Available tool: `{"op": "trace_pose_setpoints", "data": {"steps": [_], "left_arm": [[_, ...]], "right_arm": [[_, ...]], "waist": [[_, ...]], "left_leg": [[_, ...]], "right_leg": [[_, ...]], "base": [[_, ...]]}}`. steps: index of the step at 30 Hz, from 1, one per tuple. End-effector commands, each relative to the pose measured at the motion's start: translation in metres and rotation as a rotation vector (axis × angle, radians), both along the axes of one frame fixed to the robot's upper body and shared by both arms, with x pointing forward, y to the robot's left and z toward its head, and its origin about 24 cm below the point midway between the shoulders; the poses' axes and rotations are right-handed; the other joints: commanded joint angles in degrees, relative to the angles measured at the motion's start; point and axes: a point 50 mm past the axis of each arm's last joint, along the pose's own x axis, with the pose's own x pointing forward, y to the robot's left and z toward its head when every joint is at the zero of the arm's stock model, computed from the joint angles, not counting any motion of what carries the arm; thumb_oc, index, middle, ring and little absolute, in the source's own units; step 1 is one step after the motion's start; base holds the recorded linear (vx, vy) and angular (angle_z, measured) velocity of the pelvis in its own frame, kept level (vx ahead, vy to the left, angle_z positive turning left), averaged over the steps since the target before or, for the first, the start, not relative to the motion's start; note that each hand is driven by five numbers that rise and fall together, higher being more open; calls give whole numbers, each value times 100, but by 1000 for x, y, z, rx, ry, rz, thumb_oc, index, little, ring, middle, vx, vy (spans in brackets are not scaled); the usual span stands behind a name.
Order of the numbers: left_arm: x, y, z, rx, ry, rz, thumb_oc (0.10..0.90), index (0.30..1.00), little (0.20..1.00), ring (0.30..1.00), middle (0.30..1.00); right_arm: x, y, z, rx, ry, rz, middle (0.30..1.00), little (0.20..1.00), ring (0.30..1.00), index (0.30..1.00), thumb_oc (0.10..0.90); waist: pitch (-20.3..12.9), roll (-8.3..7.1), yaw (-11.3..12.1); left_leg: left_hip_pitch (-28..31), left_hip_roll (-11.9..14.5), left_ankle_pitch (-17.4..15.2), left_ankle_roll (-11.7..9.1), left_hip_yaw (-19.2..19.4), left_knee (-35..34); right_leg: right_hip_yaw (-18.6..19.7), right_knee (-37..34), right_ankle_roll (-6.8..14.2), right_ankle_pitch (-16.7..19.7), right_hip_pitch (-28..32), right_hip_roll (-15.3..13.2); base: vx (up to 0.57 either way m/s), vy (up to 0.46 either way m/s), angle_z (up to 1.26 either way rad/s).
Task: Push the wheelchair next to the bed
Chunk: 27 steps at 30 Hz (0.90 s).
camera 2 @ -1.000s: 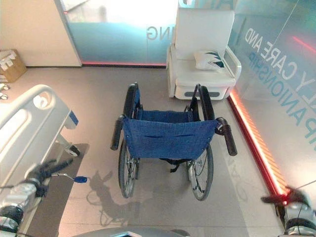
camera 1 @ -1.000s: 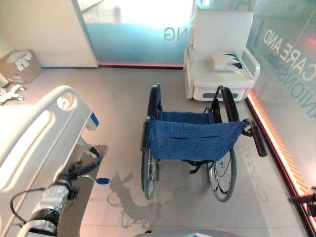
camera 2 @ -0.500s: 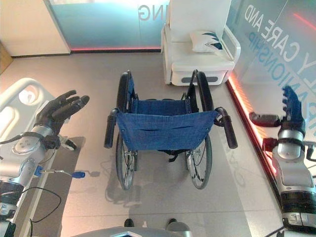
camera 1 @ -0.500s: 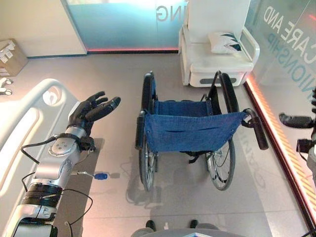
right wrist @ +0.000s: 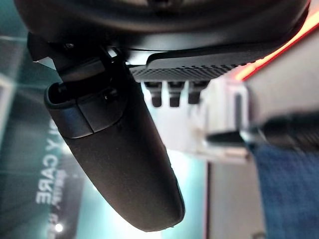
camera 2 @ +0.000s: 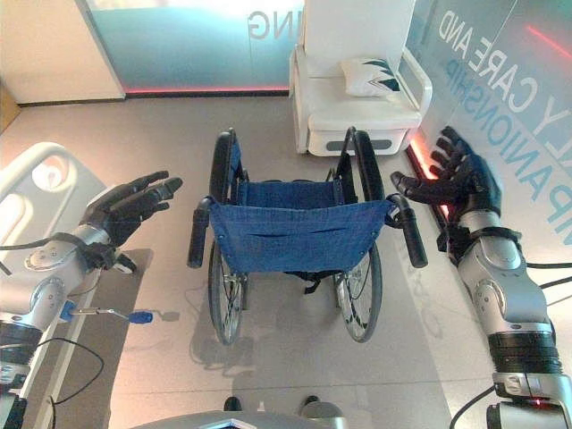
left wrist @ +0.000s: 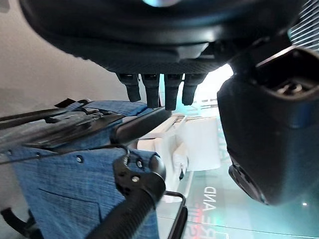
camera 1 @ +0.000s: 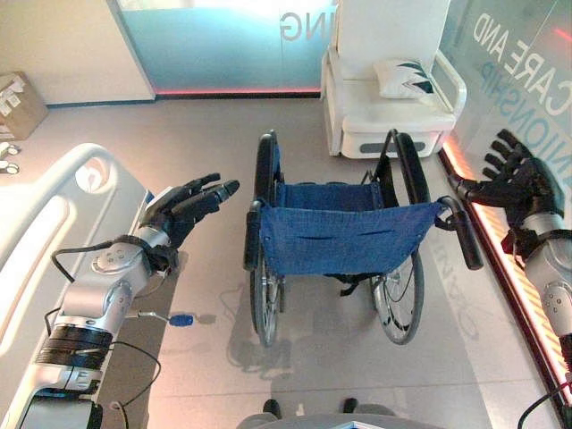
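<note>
A grey floor (camera 1: 214,375) runs back to a frosted glass wall (camera 1: 223,45), where a white armchair (camera 2: 357,107) with a patterned cushion (camera 2: 371,82) stands against it. In the middle of the floor, well apart from the white bed (camera 1: 54,223) at the robot's left, the blue-backed wheelchair (camera 1: 344,239) faces away from the robot, its two black push handles pointing back. The left robot hand (camera 1: 188,204) hovers with fingers straight and spread, near the left push handle (camera 1: 253,237) but not touching it. The right robot hand (camera 2: 460,183) is likewise spread wide, just beside the right push handle (camera 2: 408,232), apart from it. A cardboard box (camera 1: 18,103) sits by the far left wall
</note>
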Motion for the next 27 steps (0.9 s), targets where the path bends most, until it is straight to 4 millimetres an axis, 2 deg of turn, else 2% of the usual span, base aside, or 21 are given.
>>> {"op": "trace_pose_setpoints", "data": {"steps": [1,7,9,19,23,24,27], "left_arm": [[17,3,55,80,-188,-14,800,900,900,900,900],[16,9,56,97,-205,16,800,900,900,900,900],[15,5,57,94,-209,7,800,900,900,900,900],[14,-8,52,96,-220,-15,800,900,900,900,900],[14,-8,51,92,-221,-14,800,900,900,900,900],[13,-8,49,92,-221,-8,800,900,900,900,900],[12,-8,46,86,-221,1,800,900,900,900,900]], "right_arm": [[8,8,39,-6,-107,78,900,900,900,900,800],[7,3,18,-17,34,53,900,900,900,900,800],[7,3,9,-12,85,52,900,900,900,900,800],[9,5,-12,-38,220,25,900,900,900,900,800],[10,1,-5,-41,147,-21,900,900,900,900,800],[12,1,11,-55,45,-34,900,900,900,900,800],[12,7,34,-105,-108,-32,900,900,900,900,800]], "waist": [[-484,-62,34],[-487,-95,46],[-480,-112,59],[-433,-135,110],[-412,-134,113],[-407,-134,107],[-414,-118,92]], "left_leg": [[-18,-366,-444,177,368,84],[-41,-353,-409,156,359,87],[-51,-349,-396,147,341,89],[-63,-340,-361,120,290,105],[-49,-329,-355,106,286,106],[-46,-332,-356,103,282,106],[-53,-336,-361,97,281,106]], "right_leg": [[-256,267,79,36,-279,58],[-276,249,49,37,-273,88],[-284,245,32,31,-266,104],[-304,227,-12,9,-219,142],[-311,220,-26,6,-195,156],[-300,214,-24,11,-193,164],[-277,203,-16,17,-204,168]], "base": [[-21,-30,2],[-3,-5,0],[0,0,0],[0,0,0],[0,0,0],[0,0,0],[0,0,0]]}}
